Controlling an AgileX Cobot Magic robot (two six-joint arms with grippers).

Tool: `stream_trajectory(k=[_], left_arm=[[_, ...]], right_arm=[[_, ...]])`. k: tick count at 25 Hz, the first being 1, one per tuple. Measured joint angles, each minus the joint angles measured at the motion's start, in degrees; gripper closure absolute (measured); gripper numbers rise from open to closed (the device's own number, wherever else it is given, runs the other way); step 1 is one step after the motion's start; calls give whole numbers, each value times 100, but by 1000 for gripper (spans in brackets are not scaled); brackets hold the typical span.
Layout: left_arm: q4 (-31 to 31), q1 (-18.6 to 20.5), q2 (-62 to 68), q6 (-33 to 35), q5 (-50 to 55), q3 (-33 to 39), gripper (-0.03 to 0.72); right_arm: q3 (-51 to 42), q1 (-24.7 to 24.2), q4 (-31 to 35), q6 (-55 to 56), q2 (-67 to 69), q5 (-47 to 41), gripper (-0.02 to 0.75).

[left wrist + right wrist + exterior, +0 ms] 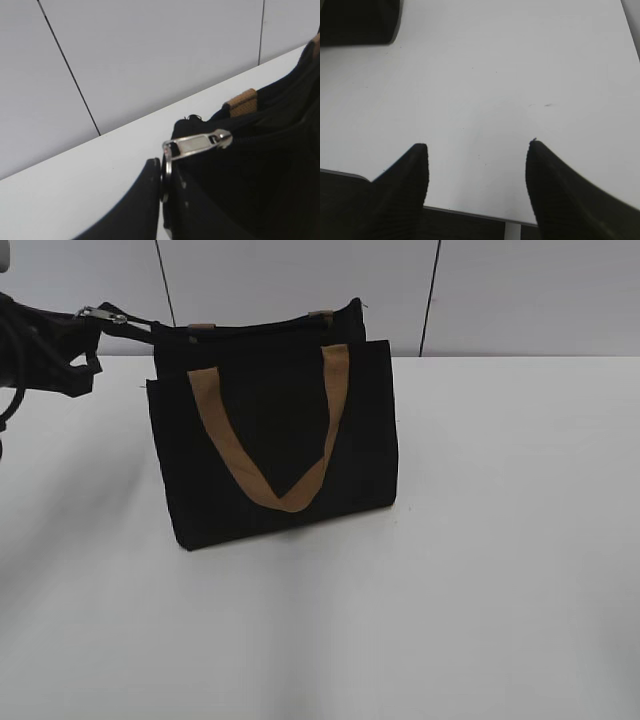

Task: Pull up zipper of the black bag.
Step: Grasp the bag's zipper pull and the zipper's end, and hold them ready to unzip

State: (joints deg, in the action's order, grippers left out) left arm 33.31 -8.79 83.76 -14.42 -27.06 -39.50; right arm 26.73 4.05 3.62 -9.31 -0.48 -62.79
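The black bag (272, 435) with a tan strap stands upright at the back middle of the white table. My left gripper (92, 322) is at the bag's top left corner, shut on the ring of the silver zipper pull (103, 314). In the left wrist view the jaws (165, 177) pinch the ring, and the silver pull tab (197, 144) stretches toward the bag's top edge (260, 130). My right gripper (476, 150) is open and empty over bare table. A corner of the bag (357, 20) shows at the upper left of the right wrist view.
The white table (500, 540) extends wide to the right and front of the bag. A grey panelled wall (500, 290) runs behind the table. The table's near edge (470, 212) shows below my right gripper.
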Motion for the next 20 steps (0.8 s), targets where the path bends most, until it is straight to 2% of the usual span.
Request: stream_trajectory(k=[4,9,11,16,20], left_arm=[[113,-183,0,-25,11,0,620],[208,-504,-7,-35,286,0,422],[161,-519,-7,-42,532,6,371],[-98,-519,86,-125,1101,22,323],[-225,-519,382,-263,1045,62,260]], right_arm=[[0,0,0,0,0,0,269],[0,0,0,0,0,0,269],[0,0,0,0,0,0,269],[0,0,18,0,0,0,270],[0,0,57,0,0,0,270]])
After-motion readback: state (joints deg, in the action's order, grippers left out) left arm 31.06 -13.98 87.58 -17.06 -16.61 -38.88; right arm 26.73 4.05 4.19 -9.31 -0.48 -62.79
